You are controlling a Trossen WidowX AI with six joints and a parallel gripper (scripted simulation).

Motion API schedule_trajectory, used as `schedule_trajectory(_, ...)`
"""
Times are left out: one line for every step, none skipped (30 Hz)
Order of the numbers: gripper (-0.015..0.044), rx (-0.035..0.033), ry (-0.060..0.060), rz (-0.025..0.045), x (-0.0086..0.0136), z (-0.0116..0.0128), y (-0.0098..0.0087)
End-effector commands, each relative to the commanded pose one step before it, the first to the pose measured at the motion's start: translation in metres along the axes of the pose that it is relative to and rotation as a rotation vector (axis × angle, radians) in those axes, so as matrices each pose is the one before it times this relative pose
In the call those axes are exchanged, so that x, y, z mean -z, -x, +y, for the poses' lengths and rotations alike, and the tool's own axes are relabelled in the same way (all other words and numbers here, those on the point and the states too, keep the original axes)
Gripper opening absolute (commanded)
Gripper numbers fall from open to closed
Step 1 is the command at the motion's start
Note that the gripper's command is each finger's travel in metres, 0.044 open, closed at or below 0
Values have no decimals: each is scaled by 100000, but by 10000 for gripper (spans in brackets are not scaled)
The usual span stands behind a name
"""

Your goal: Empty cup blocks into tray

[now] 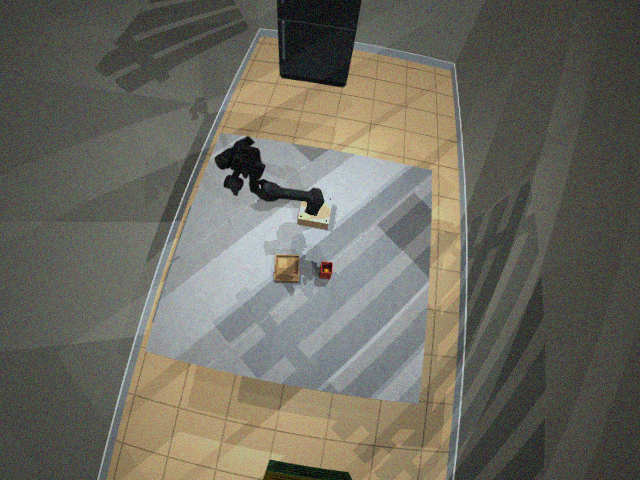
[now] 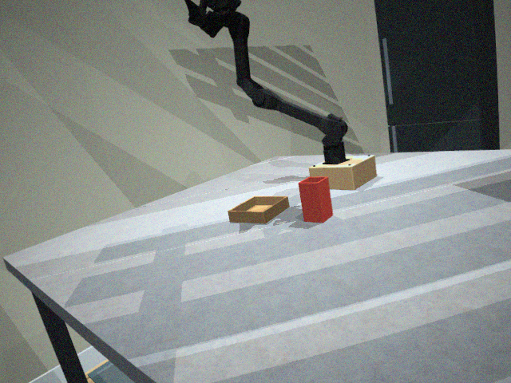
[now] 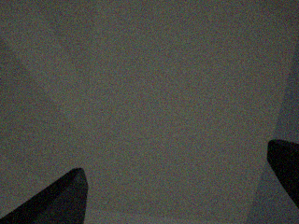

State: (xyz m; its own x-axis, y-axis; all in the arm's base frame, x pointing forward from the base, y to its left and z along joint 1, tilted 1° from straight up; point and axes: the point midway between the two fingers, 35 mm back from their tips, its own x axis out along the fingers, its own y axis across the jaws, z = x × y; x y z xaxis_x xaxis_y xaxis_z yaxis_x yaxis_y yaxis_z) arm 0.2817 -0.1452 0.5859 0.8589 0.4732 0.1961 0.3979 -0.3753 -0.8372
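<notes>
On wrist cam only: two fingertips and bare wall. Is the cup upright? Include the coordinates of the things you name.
Observer: Yes, the exterior view shows the red cup (image 1: 325, 276) (image 2: 315, 202) standing upright on the table (image 1: 361, 310) (image 2: 288, 280).
Operator: Anything in it?
Observer: From the top, something orange-yellow shows inside; too small to count blocks.
Operator: Tray touching the cup?
Observer: No, the top view shows a gap between the cup and the wooden tray (image 1: 276, 269) (image 2: 247, 217).

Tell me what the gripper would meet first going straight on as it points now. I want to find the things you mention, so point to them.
Probably the wall (image 3: 163, 93), seen between the gripper's (image 3: 177, 156) spread fingers; nothing shows nearer, though its distance is unclear.
</notes>
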Motion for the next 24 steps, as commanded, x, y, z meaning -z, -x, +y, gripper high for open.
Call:
schedule_trajectory(426,58,981,253,-63,-146,69)
schedule_trajectory(440,166,2945,753,-191,-437,204)
schedule_trajectory(440,251,4914,1235,-315,-731,331)
schedule_trajectory(440,262,5957,1461,-368,-891,387)
schedule_trajectory(440,220,5965,1420,-349,-900,372)
schedule_trajectory(440,180,5973,1377,-330,-908,357)
schedule_trajectory(440,144,5980,1332,-311,-916,342)
schedule_trajectory(440,111,5986,1284,-292,-923,327)
schedule_trajectory(440,82,5993,1235,-274,-931,312)
schedule_trajectory(440,57,5999,1184,-255,-937,296)
schedule_trajectory(440,358,3890,1627,121,-236,98)
schedule_trajectory(440,340,4125,1728,135,-249,104)
schedule_trajectory(440,209,5122,1483,1,-592,188)
schedule_trajectory(440,102,5772,1107,-118,-900,249)
schedule_trajectory(440,73,5901,957,-134,-977,251)
schedule_trajectory(440,66,5911,892,-121,-989,237)
schedule_trajectory(440,64,5918,831,-107,-998,222)
schedule_trajectory(440,67,5919,778,-91,-1002,207)
schedule_trajectory(440,74,5919,727,-75,-1005,192)
schedule_trajectory(440,84,5919,675,-59,-1009,176)
schedule_trajectory(440,99,5913,625,-44,-1012,161)
schedule_trajectory(440,117,5915,576,-29,-1016,146)
schedule_trajectory(440,139,5911,527,-14,-1019,132)
schedule_trajectory(440,165,5907,481,2,-1023,117)
